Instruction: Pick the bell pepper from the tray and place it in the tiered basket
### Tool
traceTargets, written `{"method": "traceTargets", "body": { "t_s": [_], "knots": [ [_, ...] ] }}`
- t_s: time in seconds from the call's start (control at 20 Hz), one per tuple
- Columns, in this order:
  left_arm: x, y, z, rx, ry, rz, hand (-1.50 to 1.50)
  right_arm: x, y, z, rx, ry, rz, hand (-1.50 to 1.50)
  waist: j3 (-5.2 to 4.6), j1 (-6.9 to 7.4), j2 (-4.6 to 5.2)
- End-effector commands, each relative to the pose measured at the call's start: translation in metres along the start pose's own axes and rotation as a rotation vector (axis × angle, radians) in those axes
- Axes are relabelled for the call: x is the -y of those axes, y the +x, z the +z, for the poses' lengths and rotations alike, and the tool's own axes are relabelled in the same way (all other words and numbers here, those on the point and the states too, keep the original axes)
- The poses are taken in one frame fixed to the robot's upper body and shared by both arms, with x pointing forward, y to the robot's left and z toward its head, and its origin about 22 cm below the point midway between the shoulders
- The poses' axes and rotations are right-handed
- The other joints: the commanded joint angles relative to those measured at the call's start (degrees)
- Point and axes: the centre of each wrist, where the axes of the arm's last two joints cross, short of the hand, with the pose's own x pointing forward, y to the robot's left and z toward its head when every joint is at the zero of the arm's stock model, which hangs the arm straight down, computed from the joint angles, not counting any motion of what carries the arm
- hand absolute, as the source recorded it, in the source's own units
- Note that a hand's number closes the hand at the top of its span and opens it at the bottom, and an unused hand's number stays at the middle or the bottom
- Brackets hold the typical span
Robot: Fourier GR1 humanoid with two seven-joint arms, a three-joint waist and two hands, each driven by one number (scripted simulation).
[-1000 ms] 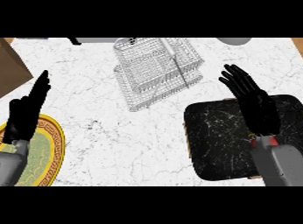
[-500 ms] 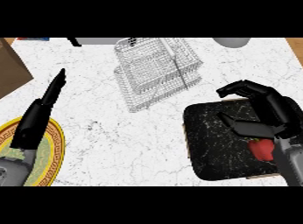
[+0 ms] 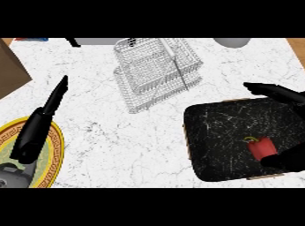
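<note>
Small red bell pepper (image 3: pixel 262 147) with green stem: lies on the right part of the dark square marble-patterned tray (image 3: pixel 227 132), near-right on the counter, and is far more exposed than half a second ago, when the hand covered most of it. Right hand (image 3: pixel 297 154): black, spread wide around the pepper's place, one digit at the tray's far edge and another just beside the pepper at the near side; open, not closed on the pepper; it sits further right than before. White wire tiered basket (image 3: pixel 156 70): far centre of the white marble counter (image 3: pixel 116 128), well apart from the tray, unmoved. Left hand (image 3: pixel 43 119): black, fingers straight and together, pointing to the far side, at the left above the yellow-rimmed patterned plate (image 3: pixel 51 161), much as before. Brown bag or box (image 3: pixel 2 70): far left edge.
</note>
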Motion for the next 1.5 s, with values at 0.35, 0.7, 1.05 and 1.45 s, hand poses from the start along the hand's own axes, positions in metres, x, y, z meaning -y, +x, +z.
{"method": "traceTargets", "body": {
  "t_s": [0.35, 0.7, 1.05, 1.45],
  "knots": [
    [0.006, 0.000, 0.008, 0.007, 0.006, 0.001, 0.00, 0.015, 0.094, 0.029, -0.406, 0.186, 0.683, -1.50, -0.02, -0.26, -0.04],
    [0.000, -0.010, 0.012, 0.019, -0.003, 0.008, 0.00, -0.049, 0.114, 0.035, -0.490, 0.144, 0.672, -1.50, 0.10, 0.86, 0.36],
    [0.007, 0.000, 0.004, 0.018, -0.006, -0.012, 0.00, -0.090, 0.097, 0.027, -0.594, 0.135, 0.763, -1.50, 0.15, 1.22, 0.46],
    [0.017, 0.003, -0.006, 0.009, -0.014, 0.004, 0.00, -0.095, 0.076, 0.019, -0.718, 0.099, 0.891, -1.50, 0.16, 0.50, 0.46]
  ]
}}
